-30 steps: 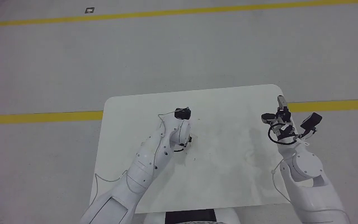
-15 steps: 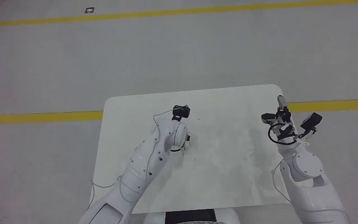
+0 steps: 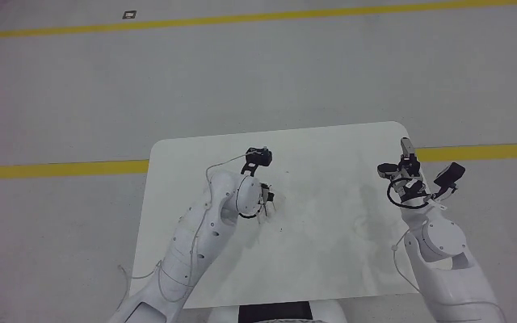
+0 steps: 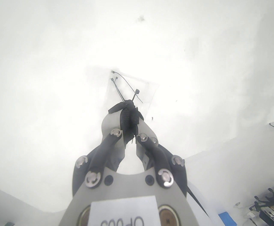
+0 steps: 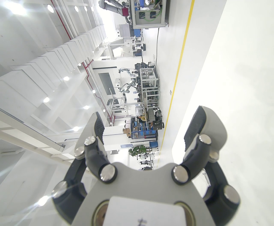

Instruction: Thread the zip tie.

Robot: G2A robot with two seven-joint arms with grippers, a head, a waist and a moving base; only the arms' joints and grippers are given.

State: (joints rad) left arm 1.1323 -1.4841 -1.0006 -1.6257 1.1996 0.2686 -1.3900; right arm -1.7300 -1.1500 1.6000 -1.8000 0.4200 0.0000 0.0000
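**Top view.** The white bench (image 3: 339, 234) carries the work area. The left arm extends over the left-centre of the bench, with the left claw (image 3: 266, 207) pointed down well above the surface. The zip ties can just be made out at this claw from here. The right arm stands at the bench's right edge. The right claw (image 3: 406, 156) is raised there, well apart from the left claw.

**Left wrist view.** The fingers of the left claw (image 4: 128, 116) are pressed together at the tips, pinching a bundle of thin black zip ties (image 4: 137, 91). The strands fan out from the fingertips, and their square heads lie beyond the tips. The fanned ends lie over a clear plastic bag (image 4: 148, 94) that is held up off the bench in the claw. One short strand end shows between the fingers behind the tips. A small dark speck (image 4: 140, 19) marks the bench farther out.

**Right wrist view.** The right claw (image 5: 147, 128) is spread wide with nothing between its fingers. It points toward the room beyond.
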